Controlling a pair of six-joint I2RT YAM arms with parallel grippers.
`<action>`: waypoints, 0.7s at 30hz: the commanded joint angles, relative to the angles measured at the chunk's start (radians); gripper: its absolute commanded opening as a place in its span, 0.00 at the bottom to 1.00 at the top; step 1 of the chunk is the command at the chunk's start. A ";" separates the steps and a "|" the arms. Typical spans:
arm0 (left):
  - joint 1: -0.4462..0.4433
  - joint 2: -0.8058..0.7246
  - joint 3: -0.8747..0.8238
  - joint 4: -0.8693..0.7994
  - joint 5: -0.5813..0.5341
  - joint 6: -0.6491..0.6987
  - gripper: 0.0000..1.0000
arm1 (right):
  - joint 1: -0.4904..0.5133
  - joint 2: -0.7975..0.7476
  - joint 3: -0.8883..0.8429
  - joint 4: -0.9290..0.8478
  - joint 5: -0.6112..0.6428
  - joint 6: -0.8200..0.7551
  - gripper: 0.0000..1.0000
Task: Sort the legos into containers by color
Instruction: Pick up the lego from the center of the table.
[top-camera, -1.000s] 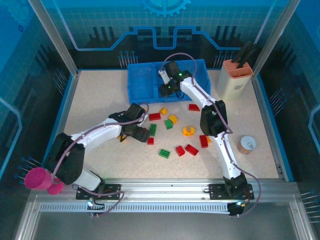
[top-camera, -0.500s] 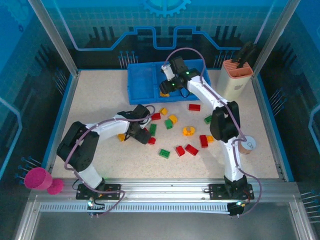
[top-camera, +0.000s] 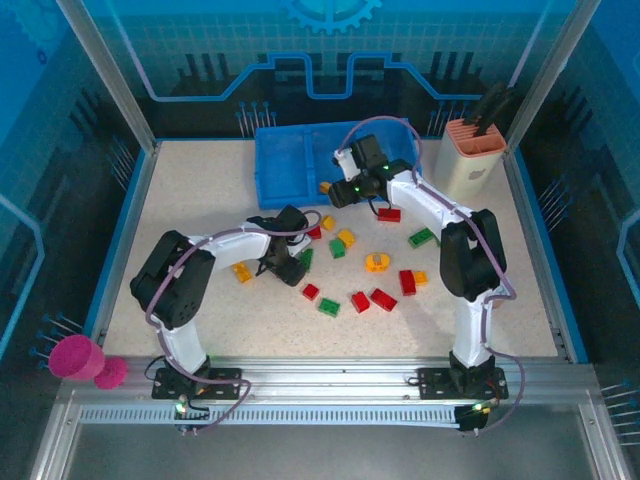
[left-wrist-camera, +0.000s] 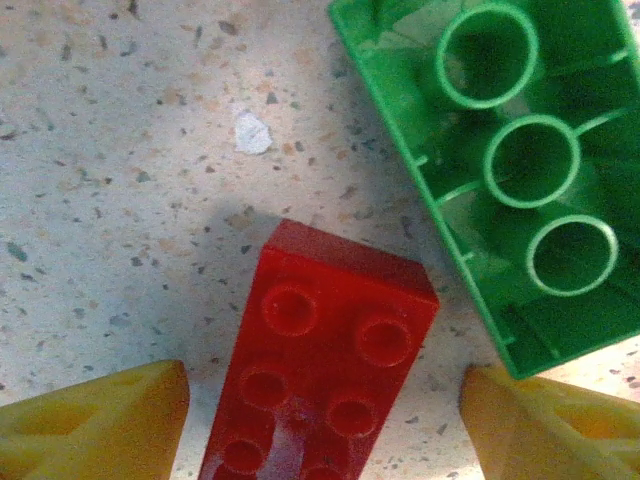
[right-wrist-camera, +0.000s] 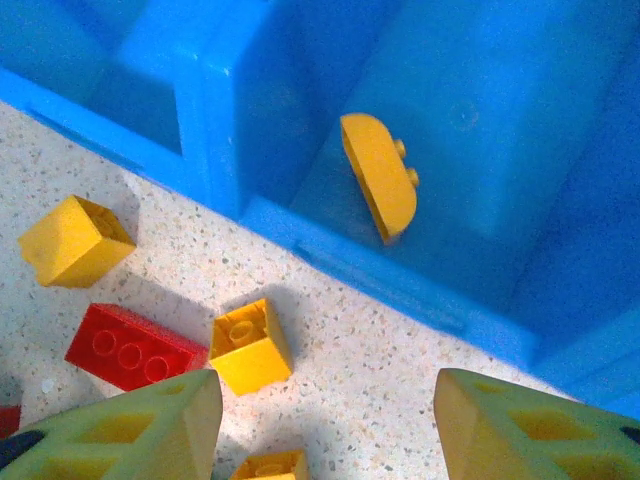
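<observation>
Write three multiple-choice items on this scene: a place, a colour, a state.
1. The curved yellow brick lies: A inside the blue tray; B outside it; C atop its rim.
2. The brick between the left jaws is: A green; B red; C yellow.
3. The green brick beside the left jaws lies: A studs up; B hollow side up; C on end.
Answers: 1 A, tray walls surround it. 2 B, it is plainly red. 3 B, its open tubes face the camera.

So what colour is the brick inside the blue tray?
Yellow-orange. The brick lying in the tray shows best in the right wrist view.
</observation>
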 joint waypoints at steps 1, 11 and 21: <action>-0.001 0.061 -0.016 0.052 0.000 -0.025 0.73 | 0.006 -0.075 -0.048 0.039 0.011 0.029 0.59; -0.036 0.075 -0.034 -0.036 0.044 -0.099 0.35 | -0.002 -0.264 -0.255 0.066 0.060 0.123 0.61; -0.057 -0.023 0.061 -0.148 0.015 -0.195 0.29 | -0.013 -0.510 -0.574 -0.061 0.113 0.251 0.62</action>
